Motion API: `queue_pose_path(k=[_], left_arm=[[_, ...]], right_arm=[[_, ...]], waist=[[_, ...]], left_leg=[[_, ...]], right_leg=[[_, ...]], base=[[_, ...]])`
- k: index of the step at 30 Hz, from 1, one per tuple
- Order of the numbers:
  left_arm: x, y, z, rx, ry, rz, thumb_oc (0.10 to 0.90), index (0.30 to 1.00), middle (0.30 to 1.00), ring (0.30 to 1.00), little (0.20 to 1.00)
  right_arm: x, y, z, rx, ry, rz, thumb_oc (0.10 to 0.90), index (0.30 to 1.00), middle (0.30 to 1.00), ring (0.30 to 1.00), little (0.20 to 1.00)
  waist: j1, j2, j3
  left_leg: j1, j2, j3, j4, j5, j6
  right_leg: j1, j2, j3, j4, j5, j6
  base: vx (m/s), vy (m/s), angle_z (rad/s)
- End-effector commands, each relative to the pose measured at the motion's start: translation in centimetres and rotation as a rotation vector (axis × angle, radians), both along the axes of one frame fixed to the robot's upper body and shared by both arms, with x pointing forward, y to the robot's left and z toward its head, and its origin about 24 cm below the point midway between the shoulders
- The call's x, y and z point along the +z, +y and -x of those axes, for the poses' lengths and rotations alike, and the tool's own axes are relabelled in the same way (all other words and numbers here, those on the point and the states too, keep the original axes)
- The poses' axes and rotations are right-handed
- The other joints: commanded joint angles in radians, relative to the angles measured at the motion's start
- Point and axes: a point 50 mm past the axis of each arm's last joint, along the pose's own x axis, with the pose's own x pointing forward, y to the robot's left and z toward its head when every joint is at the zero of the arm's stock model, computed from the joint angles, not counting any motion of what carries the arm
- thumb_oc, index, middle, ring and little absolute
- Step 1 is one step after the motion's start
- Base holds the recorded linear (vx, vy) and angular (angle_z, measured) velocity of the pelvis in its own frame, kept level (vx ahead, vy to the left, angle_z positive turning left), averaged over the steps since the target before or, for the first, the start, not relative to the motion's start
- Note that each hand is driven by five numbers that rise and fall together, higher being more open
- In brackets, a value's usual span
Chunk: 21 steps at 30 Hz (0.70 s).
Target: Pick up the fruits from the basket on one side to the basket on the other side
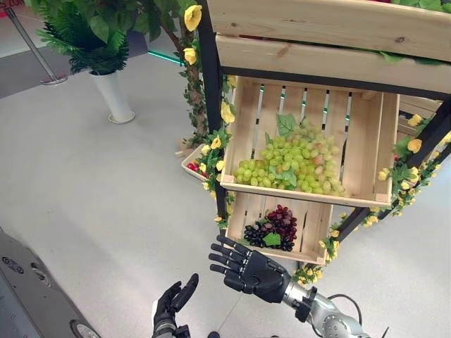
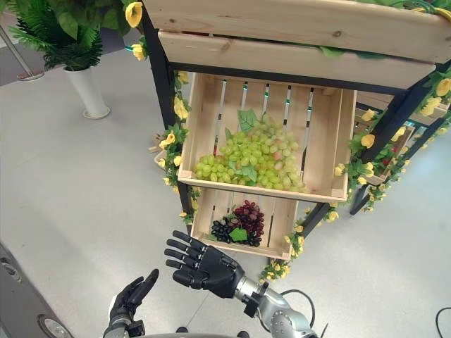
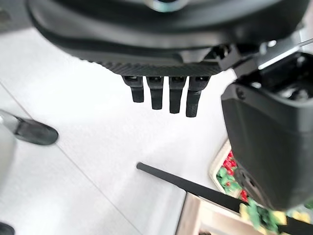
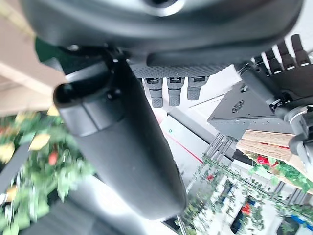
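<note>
Left eye view shows a wooden display rack wound with yellow flower garlands (image 1: 211, 151), standing on a pale grey floor (image 1: 106, 204). Its upper slatted crate (image 1: 373, 155) tilts toward the camera and holds a heap of green grapes (image 1: 292, 163) with a few leaves among them. Just below it, a smaller lower crate (image 1: 316, 229) holds a bunch of dark purple grapes (image 1: 276, 227) with one green leaf on top.

Near the lower crate, the right hand (image 1: 248, 270) hangs in the air, its arm coming in from the near right. Its fingers are straight and spread, pointing left, holding nothing, and apart from both crates. The left hand (image 1: 173, 303) shows at the near edge, left of the right hand, fingers straight and pointing up and far, also empty; its wrist view confirms the extended fingers (image 3: 164, 95) over bare floor.

To the left of the rack, low on the floor, sits a shallow tray of red fruit (image 1: 192, 165), partly hidden by the garland. Far left stands a potted plant (image 1: 106, 63) in a white vase.
</note>
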Motion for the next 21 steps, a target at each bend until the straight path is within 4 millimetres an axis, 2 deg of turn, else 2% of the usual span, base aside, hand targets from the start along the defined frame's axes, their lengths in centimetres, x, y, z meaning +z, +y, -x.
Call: queue_pose_path(k=[1, 2, 3, 4, 5, 7, 8, 9, 11, 12, 14, 16, 17, 19, 20, 21], left_arm=[[0.9, -0.3, -3.4, -0.068, -0.102, -0.034, 0.8, 0.9, 0.9, 0.9, 0.9], [0.8, -0.2, -3.3, -0.071, -0.096, -0.036, 0.8, 0.9, 0.9, 0.9, 0.9], [0.8, 0.0, -3.5, -0.09, -0.096, -0.036, 0.8, 0.9, 0.9, 0.9, 0.9], [0.9, 0.1, -3.9, -0.118, -0.099, -0.027, 0.8, 0.9, 0.9, 0.9, 0.9], [1.0, 0.3, -4.2, -0.141, -0.097, -0.02, 0.8, 0.9, 0.9, 0.9, 0.9], [1.1, 0.4, -5.2, -0.178, -0.084, -0.009, 0.8, 0.9, 0.9, 0.9, 0.9], [1.1, 0.4, -5.4, -0.182, -0.079, -0.007, 0.8, 0.9, 0.9, 0.9, 0.9], [1.3, -0.2, -6.5, -0.221, -0.08, -0.009, 0.8, 0.9, 0.9, 0.9, 0.9], [1.6, -0.9, -8.1, -0.246, -0.081, -0.021, 0.8, 0.9, 0.9, 0.9, 0.9], [1.4, -1.1, -8.0, -0.197, -0.052, -0.039, 0.8, 0.9, 0.9, 0.9, 0.9], [1.2, -0.9, -7.4, -0.153, -0.047, -0.049, 0.8, 0.9, 0.9, 0.9, 0.9], [1.0, -0.4, -6.6, -0.053, -0.054, -0.05, 0.8, 0.9, 0.9, 0.9, 0.9], [0.8, -0.9, -6.4, -0.082, -0.057, -0.041, 0.8, 0.9, 0.9, 0.9, 0.9], [1.2, -2.3, -6.9, -0.19, -0.114, -0.045, 0.8, 0.9, 0.9, 0.9, 0.9], [1.3, -2.5, -7.0, -0.182, -0.125, -0.044, 0.8, 0.9, 0.9, 0.9, 0.9], [1.5, -2.7, -7.2, -0.175, -0.135, -0.043, 0.8, 0.9, 0.9, 0.9, 0.9]], right_arm=[[0.9, 0.7, -2.2, -0.046, -0.063, -0.067, 0.8, 0.9, 0.9, 0.9, 0.9], [0.3, 0.6, -2.1, -0.061, -0.041, -0.042, 0.8, 0.9, 0.9, 0.9, 0.9], [-0.4, 0.4, -1.9, -0.071, -0.028, -0.014, 0.8, 0.9, 0.9, 0.9, 0.9], [-0.6, 0.2, -1.8, -0.081, -0.023, -0.001, 0.8, 0.9, 0.9, 0.9, 0.9], [-0.7, -0.2, -1.9, -0.096, -0.03, 0.012, 0.8, 0.9, 0.9, 0.9, 0.9], [-0.7, -0.8, -2.5, -0.13, -0.042, 0.034, 0.8, 0.9, 0.9, 0.9, 0.9], [-0.7, -0.9, -2.6, -0.132, -0.042, 0.035, 0.8, 0.9, 0.9, 0.9, 0.9], [-0.5, -1.2, -3.1, -0.151, -0.055, 0.046, 0.8, 0.9, 0.9, 0.9, 0.9], [-0.5, -1.5, -3.7, -0.145, -0.066, 0.086, 0.8, 0.9, 0.9, 0.9, 0.9], [-0.7, -1.4, -4.3, -0.131, -0.037, 0.17, 0.8, 0.9, 0.9, 0.9, 0.9], [-1.0, -1.5, -4.5, -0.129, -0.03, 0.19, 0.8, 0.9, 0.9, 0.9, 0.9], [-1.4, -1.8, -4.6, -0.127, -0.015, 0.203, 0.8, 0.9, 0.9, 0.9, 0.9], [-1.7, -2.2, -4.3, -0.174, -0.004, 0.226, 0.8, 0.9, 0.9, 0.9, 0.9], [-2.1, -3.1, -3.9, -0.24, 0.024, 0.251, 0.8, 0.9, 0.9, 0.9, 0.9], [-2.3, -3.3, -3.8, -0.253, 0.034, 0.259, 0.8, 0.9, 0.9, 0.9, 0.9], [-2.7, -4.2, -3.6, -0.278, 0.052, 0.278, 0.8, 0.9, 0.9, 0.9, 0.9]], waist=[[0.021, 0.01, 0.023], [0.021, 0.014, 0.026], [0.015, 0.018, 0.039], [0.003, 0.022, 0.058], [-0.009, 0.025, 0.079], [-0.039, 0.031, 0.103], [-0.045, 0.033, 0.104], [-0.072, 0.037, 0.106], [-0.092, 0.038, 0.104], [-0.083, 0.027, 0.104], [-0.067, 0.021, 0.112], [-0.06, 0.009, 0.116], [-0.061, -0.008, 0.116], [-0.064, -0.022, 0.112], [-0.063, -0.023, 0.11], [-0.054, -0.026, 0.1]], left_leg=[[0.034, -0.054, 0.017, 0.009, -0.123, 0.023], [0.031, -0.056, 0.007, 0.009, -0.121, 0.033], [0.027, -0.064, -0.001, 0.011, -0.112, 0.053], [0.019, -0.072, -0.013, 0.019, -0.105, 0.063], [0.019, -0.074, -0.031, 0.024, -0.098, 0.064], [0.013, -0.075, -0.085, 0.03, -0.087, 0.061], [0.007, -0.075, -0.096, 0.032, -0.085, 0.06], [-0.007, -0.078, -0.14, 0.035, -0.079, 0.057], [-0.032, -0.077, -0.165, 0.031, -0.07, 0.051], [-0.055, -0.056, -0.161, 0.046, -0.057, 0.028], [-0.066, -0.033, -0.128, 0.059, -0.053, 0.009], [-0.08, -0.004, -0.08, 0.057, -0.035, -0.008], [-0.127, 0.011, 0.009, 0.1, -0.034, -0.019], [-0.166, 0.022, 0.12, 0.171, -0.055, -0.024], [-0.167, 0.019, 0.131, 0.179, -0.062, -0.023], [-0.159, -0.003, 0.134, 0.205, -0.094, -0.014]], right_leg=[[0.063, -0.01, -0.029, 0.1, -0.151, -0.015], [0.039, -0.022, -0.036, 0.18, -0.163, -0.01], [-0.04, -0.051, -0.033, 0.353, -0.147, 0.011], [-0.121, -0.057, 0.012, 0.482, -0.11, 0.024], [-0.164, -0.046, 0.064, 0.532, -0.1, 0.022], [-0.181, 0.003, 0.163, 0.473, -0.123, 0.002], [-0.182, 0.015, 0.185, 0.455, -0.131, -0.002], [-0.159, 0.061, 0.277, 0.347, -0.15, -0.029], [-0.148, 0.09, 0.336, 0.273, -0.145, -0.042], [-0.113, 0.092, 0.314, 0.23, -0.15, -0.051], [-0.09, 0.072, 0.269, 0.205, -0.149, -0.055], [-0.056, 0.079, 0.255, 0.168, -0.144, -0.068], [-0.023, 0.076, 0.22, 0.131, -0.137, -0.073], [0.011, 0.068, 0.162, 0.081, -0.125, -0.081], [0.018, 0.067, 0.152, 0.068, -0.121, -0.081], [0.031, 0.057, 0.119, 0.032, -0.112, -0.08]], base=[[0.02, 0.083, 0.09], [-0.01, 0.079, 0.09], [-0.02, 0.058, 0.07], [-0.05, -0.028, 0.17], [-0.04, -0.127, 0.22], [-0.03, -0.232, 0.47], [-0.04, -0.304, 0.89], [-0.07, -0.303, 0.99], [-0.07, -0.479, 1.57], [-0.02, -0.495, 1.76], [-0.01, -0.393, 1.11], [-0.03, -0.412, 0.44], [-0.08, -0.404, 0.58], [-0.09, -0.308, 1.21], [-0.07, -0.189, 1.71], [-0.05, -0.106, 1.27]])
